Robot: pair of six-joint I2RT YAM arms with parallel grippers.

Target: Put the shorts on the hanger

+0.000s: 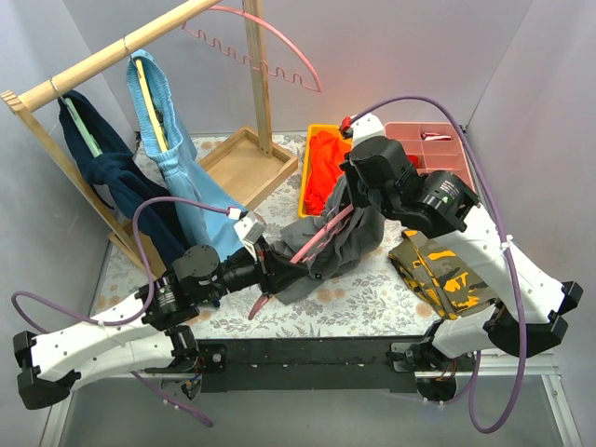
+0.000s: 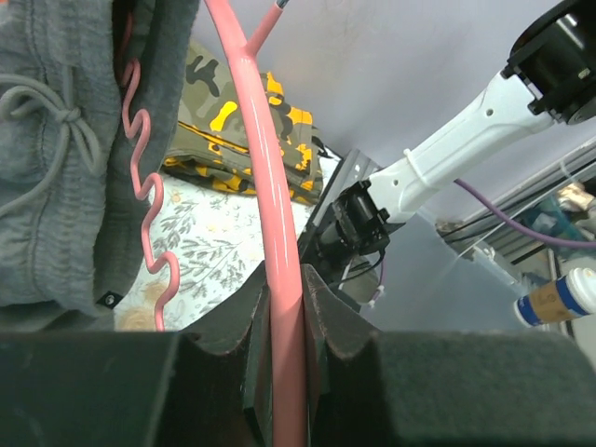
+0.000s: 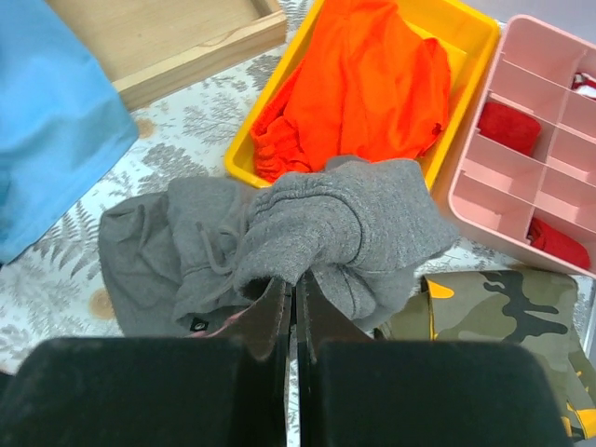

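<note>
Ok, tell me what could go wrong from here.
The left claw grips the pink hanger by one thin arched bar only, so it may twist as fabric is pulled. The right claw pinches a bunched fold of the grey shorts, which could snag on the wavy lower bar. The loose drawstring might catch there too.

the fern-print table (image 1: 363, 303) carries a yellow tray (image 1: 319, 130), pink divided box (image 1: 410, 128), camouflage garment (image 1: 438, 270) and wooden base (image 1: 244, 163).

Left gripper (image 2: 287, 312) is clamped on the hanger's (image 2: 265, 186) pink arched bar, which runs straight up between the fingers. Its wavy lower bar snakes up against the grey shorts (image 2: 56, 186), drawstring dangling. Beyond, camo cloth (image 2: 233, 130) lies by the table (image 2: 214, 247) edge, beside the right arm's (image 2: 456, 154) base.
</note>
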